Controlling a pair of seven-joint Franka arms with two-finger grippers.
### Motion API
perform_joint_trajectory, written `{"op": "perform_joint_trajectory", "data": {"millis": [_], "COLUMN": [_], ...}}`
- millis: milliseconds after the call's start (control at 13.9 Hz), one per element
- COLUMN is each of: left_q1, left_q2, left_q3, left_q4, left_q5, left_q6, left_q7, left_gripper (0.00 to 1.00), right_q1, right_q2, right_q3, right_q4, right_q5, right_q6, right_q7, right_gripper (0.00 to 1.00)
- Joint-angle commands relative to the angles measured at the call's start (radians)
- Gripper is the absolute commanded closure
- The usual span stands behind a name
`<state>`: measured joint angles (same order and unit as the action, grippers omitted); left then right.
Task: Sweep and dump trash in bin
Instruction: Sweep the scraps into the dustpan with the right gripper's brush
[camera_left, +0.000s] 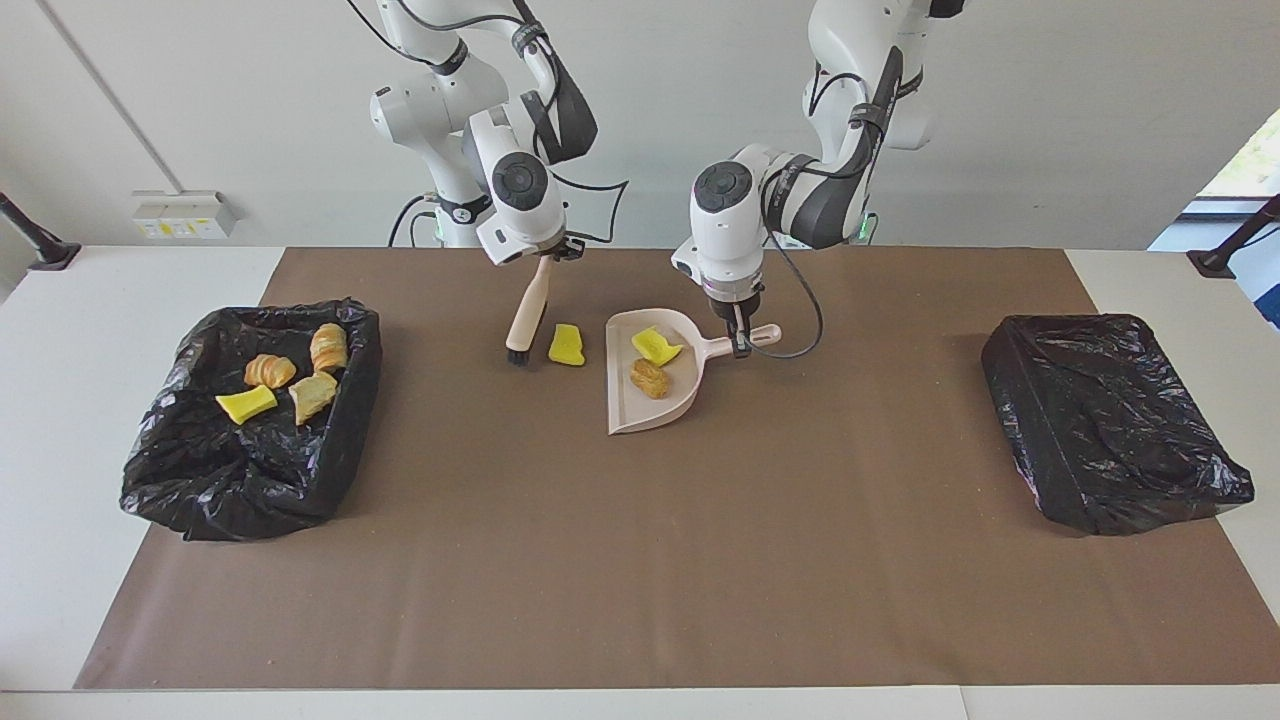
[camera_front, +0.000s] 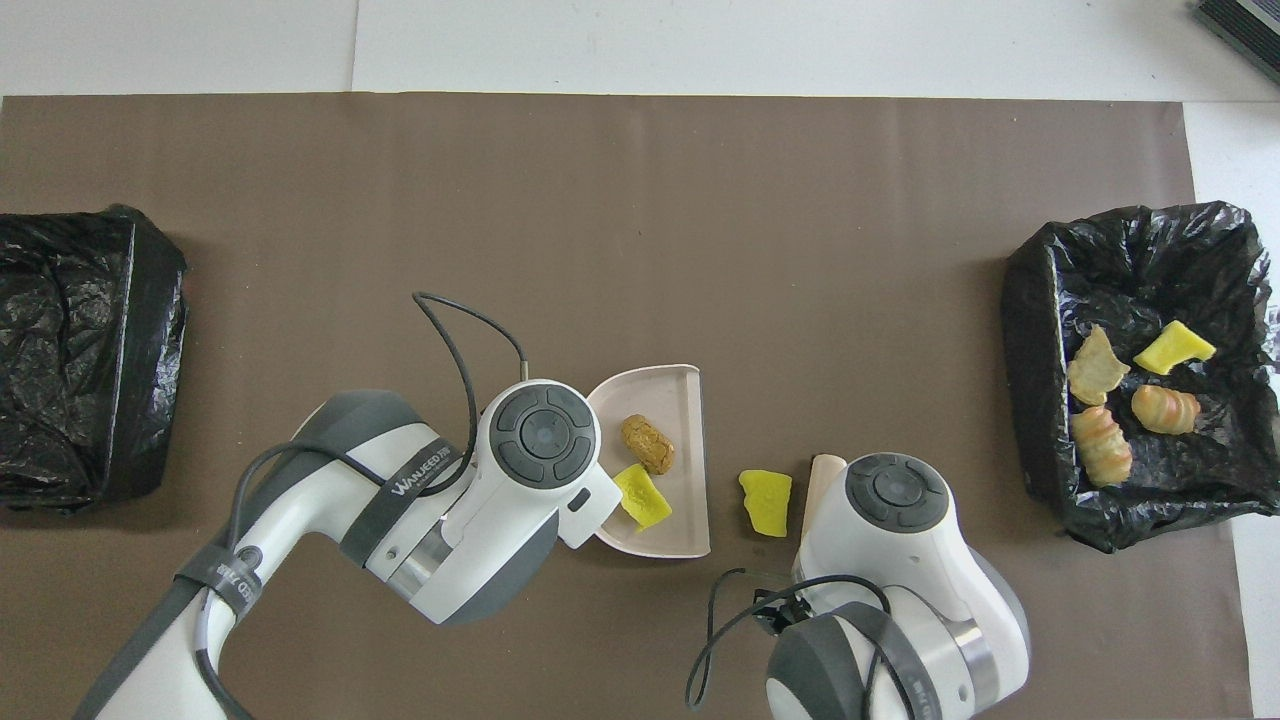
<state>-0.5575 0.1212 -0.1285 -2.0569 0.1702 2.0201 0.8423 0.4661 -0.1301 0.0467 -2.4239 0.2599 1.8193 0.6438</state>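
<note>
Fingers of the left gripper (camera_left: 739, 343) clamp the dustpan (camera_left: 650, 385) handle, the right gripper (camera_left: 545, 258) clamps the brush (camera_left: 527, 318); we note a spongy yellow chunk (camera_left: 566, 344) between them.

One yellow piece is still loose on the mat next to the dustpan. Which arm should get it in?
Right, I'd say. The right gripper holds the brush, bristles down beside the yellow piece. The left gripper holds the dustpan by its handle.

A yellow chunk (camera_front: 765, 503) lies between dustpan (camera_front: 680, 400) and brush (camera_front: 822, 478).
</note>
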Motion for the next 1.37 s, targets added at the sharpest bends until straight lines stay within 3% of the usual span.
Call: {"op": "perform_joint_trajectory", "data": {"millis": [0, 360, 504, 648, 792, 1008, 1296], "left_q1": [-0.013, -0.010, -0.010, -0.009, -0.005, -0.005, 0.001], "left_q2": [-0.041, -0.040, -0.038, -0.038, -0.038, -0.037, -0.026], "left_q3": [0.009, 0.009, 0.009, 0.009, 0.009, 0.009, 0.009], "left_q4": [-0.054, -0.054, -0.054, -0.054, -0.054, -0.054, -0.036], "left_q5": [0.020, 0.020, 0.020, 0.018, 0.018, 0.018, 0.018], "left_q6": [0.017, 0.028, 0.031, 0.034, 0.035, 0.039, 0.039], "left_q7": [0.005, -0.003, -0.005, -0.005, -0.006, -0.008, -0.005], "left_gripper": [1.00, 1.00, 1.00, 1.00, 1.00, 1.00, 1.00], "right_q1": [0.049, 0.140, 0.147, 0.146, 0.144, 0.146, 0.146], "right_q2": [0.064, 0.122, 0.125, 0.122, 0.116, 0.106, 0.092], "right_q3": [0.004, 0.004, 0.004, 0.002, -0.001, 0.004, 0.002], "right_q4": [0.005, 0.123, 0.128, 0.140, 0.154, 0.157, 0.155], "right_q5": [0.057, 0.198, 0.296, 0.314, 0.270, 0.067, -0.068], "right_q6": [0.104, 0.132, 0.164, 0.164, 0.121, 0.074, -0.009], "right_q7": [0.013, -0.036, -0.137, -0.190, -0.190, -0.210, -0.197], "right_gripper": [1.00, 1.00, 1.00, 1.00, 1.00, 1.00, 1.00]}}
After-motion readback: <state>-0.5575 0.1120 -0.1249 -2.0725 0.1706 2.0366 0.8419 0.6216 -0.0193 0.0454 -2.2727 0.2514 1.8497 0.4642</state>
